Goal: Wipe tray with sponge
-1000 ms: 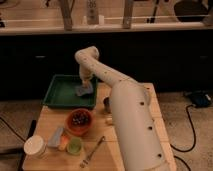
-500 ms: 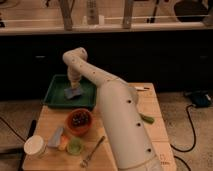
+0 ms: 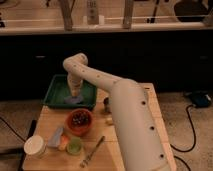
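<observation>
The gripper is held low inside the tray, at the sponge near the front rim. It is closed. If too much pressure is applied, the tray could be shoved into the bowl. Counted: one tray, one sponge, one bowl, one white cup, one green cup.

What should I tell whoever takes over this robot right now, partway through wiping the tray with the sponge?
Pincer: down inside the tray, right over the sponge; whether it grips the sponge, I cannot tell.
Tray: back left of the table, behind the red bowl.
Sponge: on the tray floor, near the front rim.
Done: sponge and pincer are in the tray.
Left: wiping the tray floor; how much is already wiped does not show.
</observation>
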